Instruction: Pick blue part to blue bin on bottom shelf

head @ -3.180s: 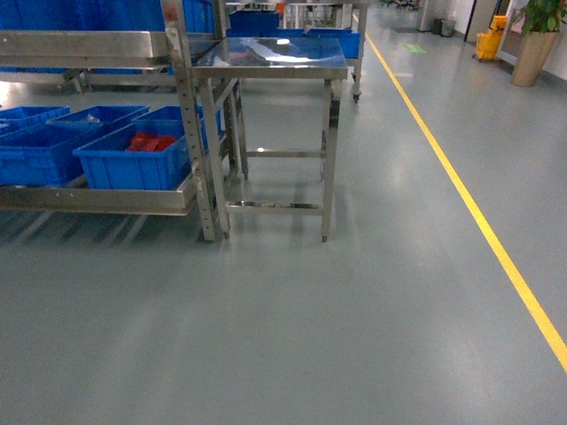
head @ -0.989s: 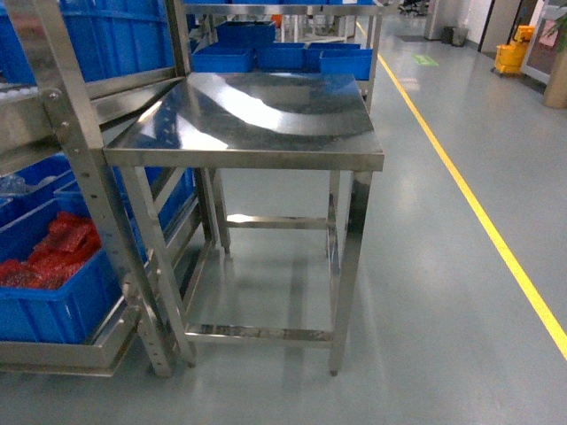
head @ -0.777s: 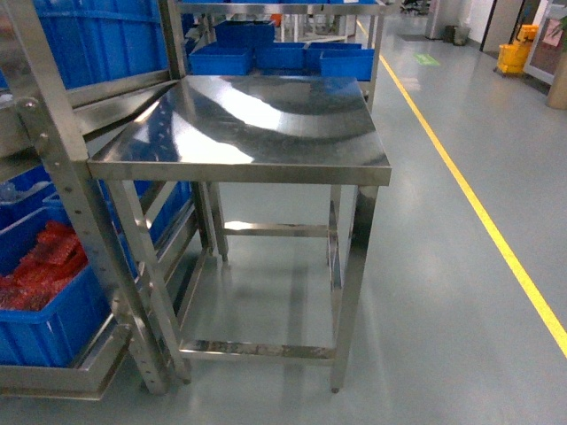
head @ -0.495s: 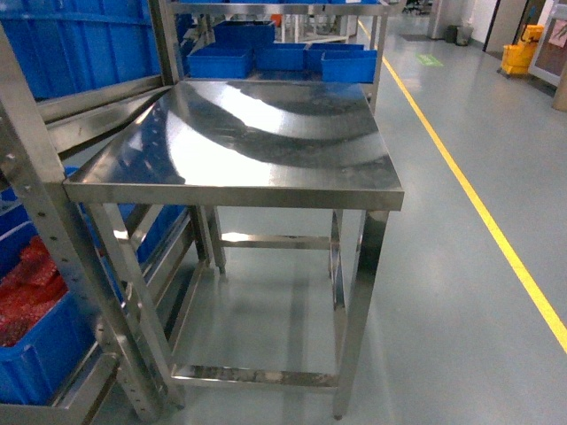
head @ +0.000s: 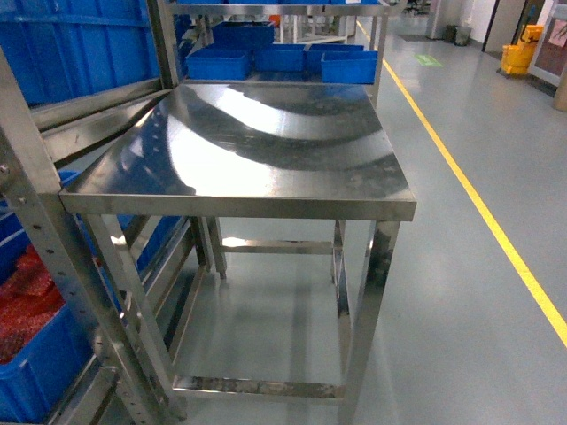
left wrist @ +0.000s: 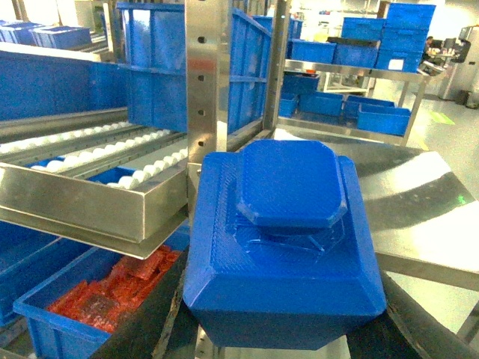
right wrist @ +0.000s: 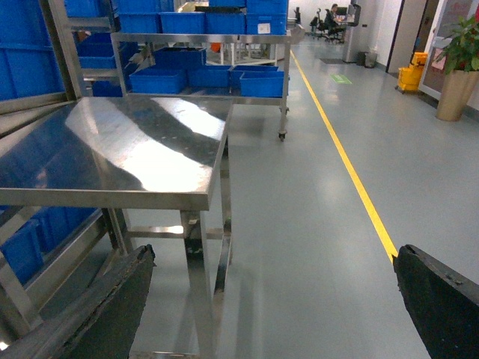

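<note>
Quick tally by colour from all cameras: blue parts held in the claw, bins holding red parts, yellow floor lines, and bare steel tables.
Blue part: 1
Bin of red parts: 1
Yellow floor line: 1
Steel table: 1
Total: 4

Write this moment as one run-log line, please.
left tool: shut on blue plastic part | right tool: open, empty | ahead: small steel table | blue bin with red pieces: lower left
</note>
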You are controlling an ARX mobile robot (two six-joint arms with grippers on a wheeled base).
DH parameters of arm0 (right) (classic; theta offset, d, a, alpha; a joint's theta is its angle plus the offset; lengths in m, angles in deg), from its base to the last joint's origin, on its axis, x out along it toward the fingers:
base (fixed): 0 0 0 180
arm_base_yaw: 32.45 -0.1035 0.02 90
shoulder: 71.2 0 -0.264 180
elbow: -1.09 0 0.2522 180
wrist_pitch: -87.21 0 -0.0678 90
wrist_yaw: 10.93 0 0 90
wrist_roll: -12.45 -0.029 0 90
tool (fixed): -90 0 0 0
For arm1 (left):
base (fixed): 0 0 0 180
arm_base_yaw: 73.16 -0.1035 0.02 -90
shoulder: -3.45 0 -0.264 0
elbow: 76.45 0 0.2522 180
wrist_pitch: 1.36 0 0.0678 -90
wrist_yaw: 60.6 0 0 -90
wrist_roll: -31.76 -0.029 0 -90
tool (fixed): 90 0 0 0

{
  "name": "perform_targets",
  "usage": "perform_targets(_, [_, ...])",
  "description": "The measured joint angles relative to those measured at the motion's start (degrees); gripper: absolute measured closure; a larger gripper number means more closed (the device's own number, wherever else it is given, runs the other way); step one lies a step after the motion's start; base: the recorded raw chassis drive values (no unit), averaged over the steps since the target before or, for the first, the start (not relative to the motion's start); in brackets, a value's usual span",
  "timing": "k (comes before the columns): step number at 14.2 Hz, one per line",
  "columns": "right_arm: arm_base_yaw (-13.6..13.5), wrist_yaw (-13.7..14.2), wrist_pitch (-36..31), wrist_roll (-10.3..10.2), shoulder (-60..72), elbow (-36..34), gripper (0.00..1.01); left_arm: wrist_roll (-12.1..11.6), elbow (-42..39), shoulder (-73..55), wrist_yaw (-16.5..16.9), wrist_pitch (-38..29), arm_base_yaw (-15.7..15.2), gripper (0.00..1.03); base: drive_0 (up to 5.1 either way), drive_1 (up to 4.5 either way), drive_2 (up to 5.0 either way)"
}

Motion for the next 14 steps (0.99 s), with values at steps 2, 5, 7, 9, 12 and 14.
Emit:
perform_targets(2, [0.00,-0.02,0.07,-0.02,0.00,0.00,0.03,0.02,0.00,0.00,-0.17,-0.02,-0.02,0.60,0.0,4.22,-4.3])
perform_targets(5, [0.00,-0.04,0.00,-0.02,0.00,0.00,0.03,0.00,0.00,-0.02,-0.31,0.04,-0.02,0.60,0.0,4.22,-4.3])
perform_targets(7, [0.00,-0.02,0.09,-0.02,0.00,0.00,0.03,0.02,0.00,0.02,-0.33,0.13,-0.02,0.60,-5.1,2.34,2.3])
perform_targets(9, [0.00,-0.04,-0.13,-0.02,-0.02,0.00,0.03,0.02,0.00,0.07,-0.33,-0.07,-0.04,0.60,-4.9,2.53,2.5])
perform_targets(12, [0.00,-0.04,-0.09,-0.02,0.00,0.00,0.03,0.00,0.00,0.09,-0.31,-0.07,-0.04,0.60,-4.9,2.50,2.5])
perform_targets(14, [0.00,-0.04,-0.02,-0.02,0.00,0.00,0.03,0.02,0.00,0.11,-0.35,-0.09,-0.04,0.60,-5.0,2.44,2.4])
